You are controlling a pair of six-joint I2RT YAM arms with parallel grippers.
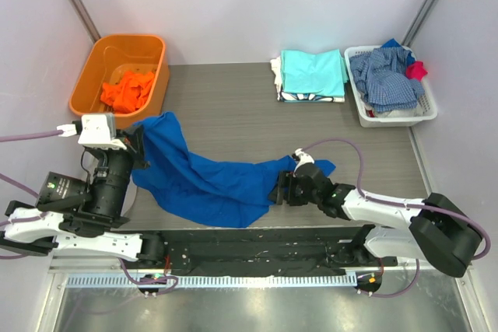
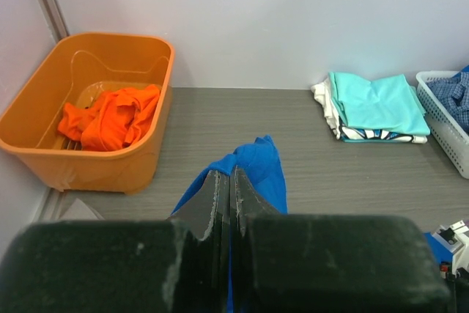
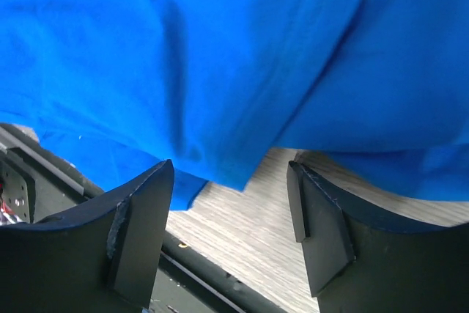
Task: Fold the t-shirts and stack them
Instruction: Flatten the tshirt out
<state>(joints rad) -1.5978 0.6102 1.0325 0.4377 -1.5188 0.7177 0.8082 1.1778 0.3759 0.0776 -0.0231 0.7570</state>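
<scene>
Royal blue t-shirt (image 1: 210, 180) sprawled across near-centre of table (image 1: 233, 114), crumpled lengthwise. Soft, light, limp cotton; likely to sag and bunch, so best taken at a hem or corner. Left gripper (image 2: 227, 181) clenched on the shirt's left end, raised, wrist level, pointing far. Right gripper (image 3: 231, 174) low at the shirt's right end, reaching leftward, jaws apart, hem edge just ahead, not pinched.

Bright, even, diffuse light casts faint soft shadows; wrist views' near foregrounds look slightly blurred.
</scene>
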